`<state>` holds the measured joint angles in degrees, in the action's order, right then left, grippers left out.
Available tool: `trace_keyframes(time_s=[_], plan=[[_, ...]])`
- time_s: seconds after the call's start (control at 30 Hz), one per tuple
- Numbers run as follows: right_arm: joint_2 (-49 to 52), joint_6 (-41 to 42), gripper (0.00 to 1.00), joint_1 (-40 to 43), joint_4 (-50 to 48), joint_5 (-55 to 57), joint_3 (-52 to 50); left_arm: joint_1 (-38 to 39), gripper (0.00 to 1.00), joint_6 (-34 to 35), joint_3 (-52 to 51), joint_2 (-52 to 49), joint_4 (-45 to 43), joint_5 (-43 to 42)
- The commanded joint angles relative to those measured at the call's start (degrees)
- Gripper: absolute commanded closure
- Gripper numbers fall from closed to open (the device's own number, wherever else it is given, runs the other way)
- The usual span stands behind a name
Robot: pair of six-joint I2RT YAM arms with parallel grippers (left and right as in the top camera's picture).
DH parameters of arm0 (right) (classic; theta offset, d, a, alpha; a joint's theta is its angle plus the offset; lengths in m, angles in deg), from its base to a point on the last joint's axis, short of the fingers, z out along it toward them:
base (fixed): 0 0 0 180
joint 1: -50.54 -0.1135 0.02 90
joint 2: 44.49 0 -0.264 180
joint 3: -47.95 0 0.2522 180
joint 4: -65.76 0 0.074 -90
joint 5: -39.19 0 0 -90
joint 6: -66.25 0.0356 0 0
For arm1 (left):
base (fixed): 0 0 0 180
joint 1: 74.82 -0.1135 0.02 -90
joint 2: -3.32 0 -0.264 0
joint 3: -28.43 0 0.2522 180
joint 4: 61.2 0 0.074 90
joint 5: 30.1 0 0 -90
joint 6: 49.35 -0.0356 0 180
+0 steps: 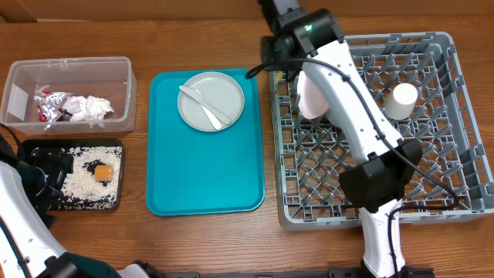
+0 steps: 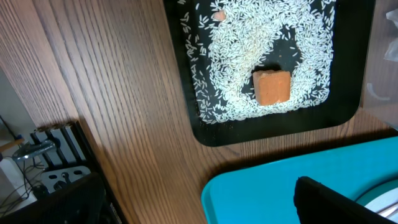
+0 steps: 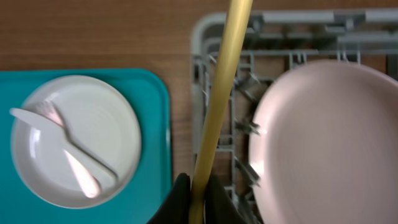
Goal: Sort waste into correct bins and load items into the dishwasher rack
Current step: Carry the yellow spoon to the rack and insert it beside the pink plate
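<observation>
My right gripper (image 3: 202, 200) is shut on the yellow spoon (image 3: 219, 93) and holds it above the left edge of the grey dishwasher rack (image 1: 432, 174), near its far left corner (image 1: 284, 55). A pale pink plate (image 3: 323, 143) stands on edge in the rack (image 3: 211, 25), just right of the spoon. A small white cup (image 1: 402, 100) sits in the rack's far right part. The grey-green plate (image 1: 225, 91) lies on the teal tray with the white fork (image 1: 202, 104) on it. My left gripper (image 2: 199, 208) is wide open and empty. The white bowl is out of view.
The clear tub (image 1: 116, 73) at far left holds the napkin (image 1: 91, 106), foil (image 1: 46, 108) and red packet. The black tray (image 1: 31, 202) in front of it holds rice (image 2: 249, 56) and the orange cube (image 2: 272, 87). The teal tray (image 1: 204, 181) lies in the middle.
</observation>
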<state>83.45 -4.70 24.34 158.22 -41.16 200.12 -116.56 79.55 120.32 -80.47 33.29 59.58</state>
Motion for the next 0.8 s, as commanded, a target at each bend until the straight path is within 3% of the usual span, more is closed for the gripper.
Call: trace_keyframes(time_s=[0.0,0.43,0.63,0.77], plan=[[0.4,-1.4,0.96,1.1,1.1,-2.6,-1.9,-0.2,0.00,0.5,-0.2,0.7,0.0,0.8],[0.5,-10.0,0.96,6.7,-3.3,-10.9,-10.7,-0.2,0.00,0.5,-0.2,0.7,0.0,0.8],[0.5,-10.6,0.80,8.0,-4.6,-14.8,-11.0,-0.2,0.00,0.5,-0.2,0.7,0.0,0.8],[0.5,-10.6,0.76,7.9,-5.0,-14.8,-11.0,-0.2,0.00,0.5,-0.2,0.7,0.0,0.7]])
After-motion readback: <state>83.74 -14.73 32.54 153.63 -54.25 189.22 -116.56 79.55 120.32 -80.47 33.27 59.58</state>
